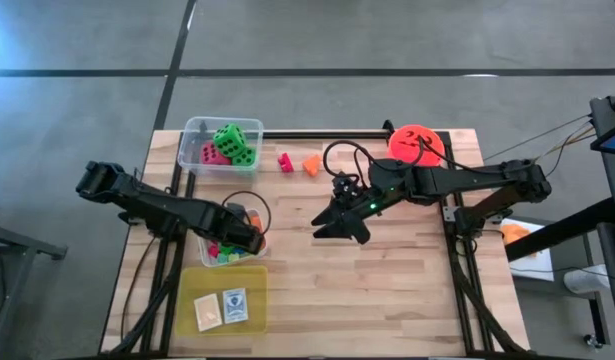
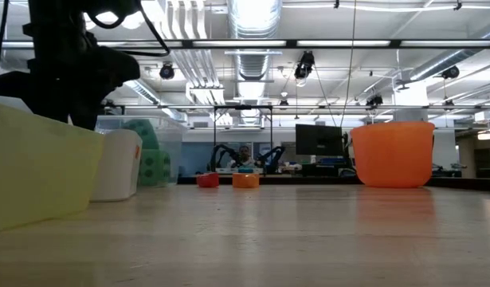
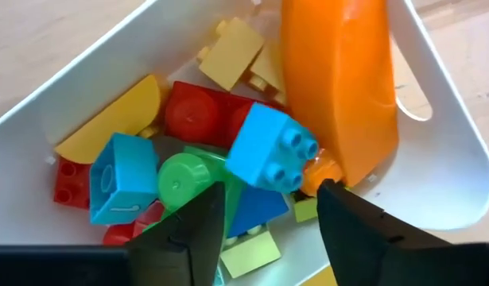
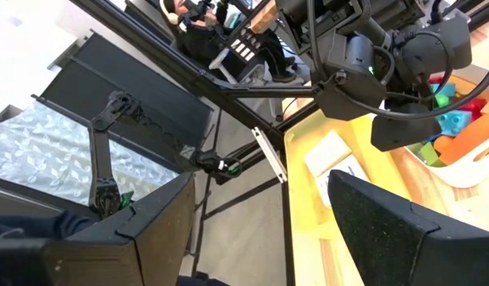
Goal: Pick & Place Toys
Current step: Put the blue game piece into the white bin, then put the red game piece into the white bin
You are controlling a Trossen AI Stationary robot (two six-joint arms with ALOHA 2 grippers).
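- Plastic blocks (image 3: 260, 155) already filled the white tub (image 3: 443, 151) under my left gripper (image 3: 268, 230); its fingers stood spread above a blue block, pinching nothing.
- Green and pink dice (image 1: 227, 145) sat sorted in the clear tub (image 1: 192, 135) at the table's far left, and two cards (image 1: 222, 308) lay in the yellow tray (image 1: 252, 285).
- Left to do, I judged: a pink block (image 1: 285, 161) and an orange block (image 1: 310, 165) lay loose on the table (image 1: 387, 290).
- My right gripper (image 1: 337, 228) hung mid-table, spread and empty.
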